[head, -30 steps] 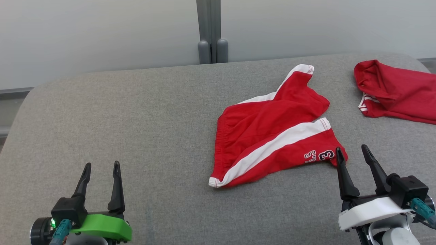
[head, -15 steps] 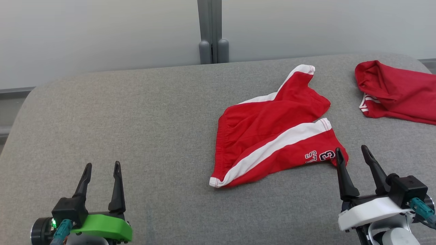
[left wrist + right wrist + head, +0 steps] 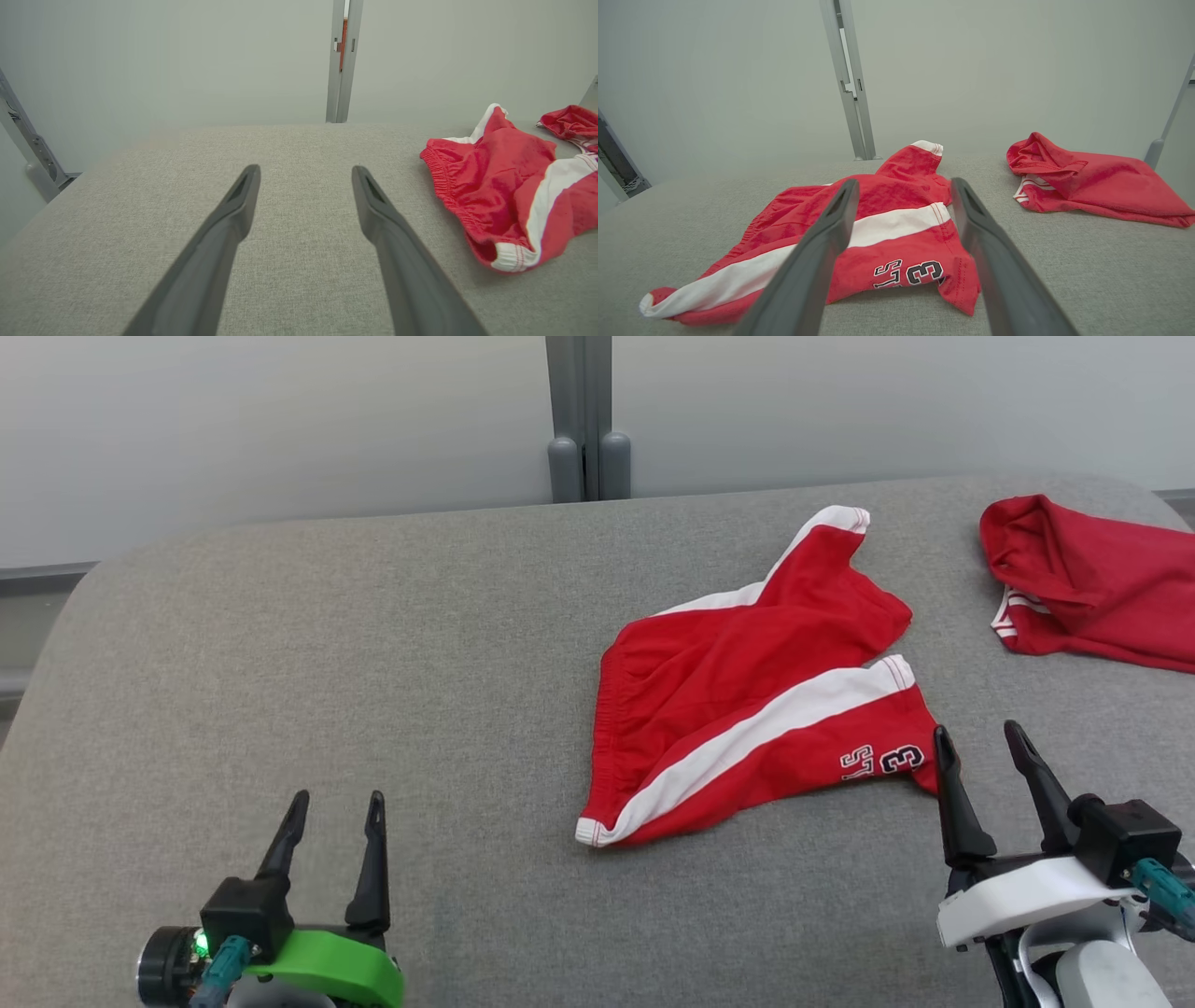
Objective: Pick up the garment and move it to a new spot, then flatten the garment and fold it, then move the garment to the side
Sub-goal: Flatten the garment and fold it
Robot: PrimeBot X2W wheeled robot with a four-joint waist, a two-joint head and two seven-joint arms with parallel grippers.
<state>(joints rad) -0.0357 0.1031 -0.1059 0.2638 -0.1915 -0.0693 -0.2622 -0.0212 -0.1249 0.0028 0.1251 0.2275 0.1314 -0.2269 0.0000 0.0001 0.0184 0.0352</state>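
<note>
The garment point(image 3: 747, 681) is a pair of red shorts with white side stripes and a printed number, lying rumpled right of centre on the grey padded surface point(image 3: 327, 644). It shows at the right in the left wrist view point(image 3: 504, 186) and straight ahead in the right wrist view point(image 3: 878, 224). My right gripper point(image 3: 980, 747) is open, just off the shorts' near right corner, its fingers point(image 3: 822, 247) framing the leg hem. At the lower left my left gripper point(image 3: 338, 805) stands open over bare fabric, well apart from the shorts.
A second red garment point(image 3: 1092, 583) lies bunched at the far right edge, also seen in the right wrist view point(image 3: 1087, 186). A grey post point(image 3: 586, 420) rises behind the surface against a pale wall. The surface's rounded left corner point(image 3: 84, 597) drops off.
The left gripper has moved right and a little lower in the head view. The view itself has shifted slightly; the shorts lie as before and the right gripper keeps its place by their corner.
</note>
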